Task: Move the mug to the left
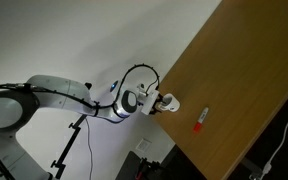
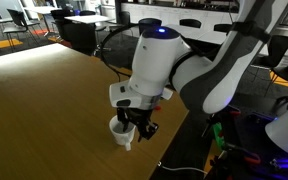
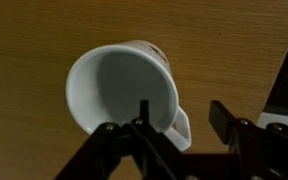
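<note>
In the wrist view, along the bottom edge of the frame, I see the gripper [image 3: 180,112] with its jaws wide apart. One finger [image 3: 144,125] reaches down inside the mug [image 3: 119,90], and the second finger [image 3: 229,122] is outside it at lower right, so the white wall with the small loop handle [image 3: 184,132] is between them. The pads do not seem to press the wall any more, so I judge that nothing is held. The mug fills the middle of this frame, its open rim towards the camera, on the wooden table [image 3: 24,40]. In an exterior view the mug [image 2: 120,133] is in the lower middle of the frame, directly under the gripper [image 2: 136,126], and very near to the table edge. To do this step well, I would keep opening slowly until the wall is well clear of the pads, with the outer finger beside the handle and not on it, because the loop can turn the mug if it is caught. Then I would lift straight up until the fingers are clear of the mug. Farther along the table, in an exterior view, a slim orange-red and white object [image 1: 201,121] lies apart from the mug [image 1: 170,103], to its lower right. I think it is not in the path, but I cannot tell which frame direction is the robot's left.
</note>
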